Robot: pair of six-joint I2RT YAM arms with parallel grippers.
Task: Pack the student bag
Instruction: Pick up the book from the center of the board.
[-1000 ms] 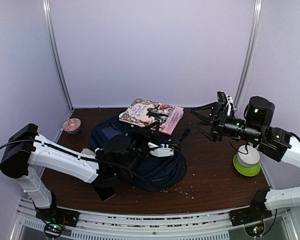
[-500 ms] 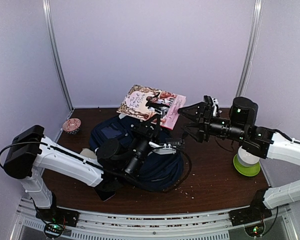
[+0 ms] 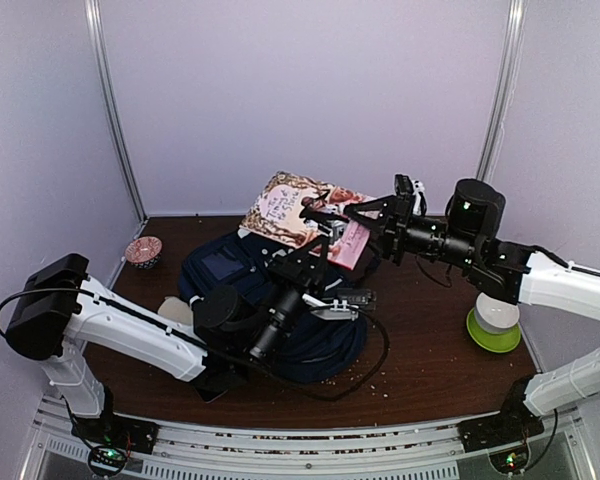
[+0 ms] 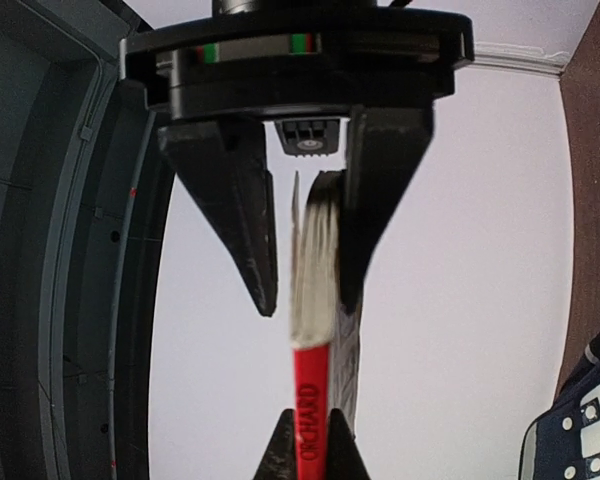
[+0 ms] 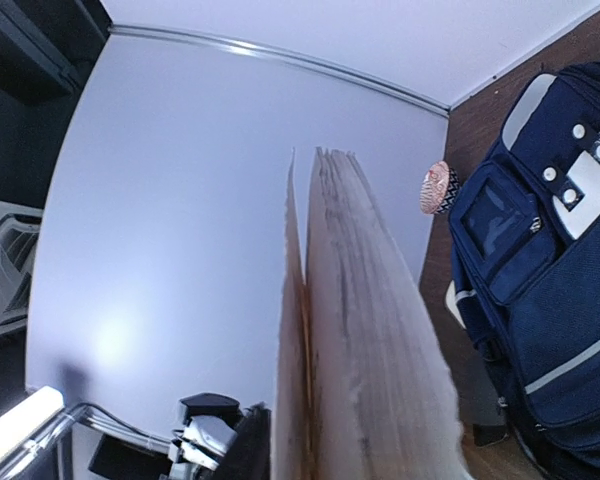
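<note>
Book [image 3: 290, 206] aloft above student bag [image 3: 216, 270]

Pale lavender walls [image 3: 300, 100] with metal corner rails [image 3: 114, 110] enclose a dark wooden table [image 3: 430, 340].

The book [image 3: 298, 212] is paper, its page edges rough. The student bag [image 3: 218, 268] is matt woven cloth; the table [image 3: 430, 335], smooth wood.
</note>
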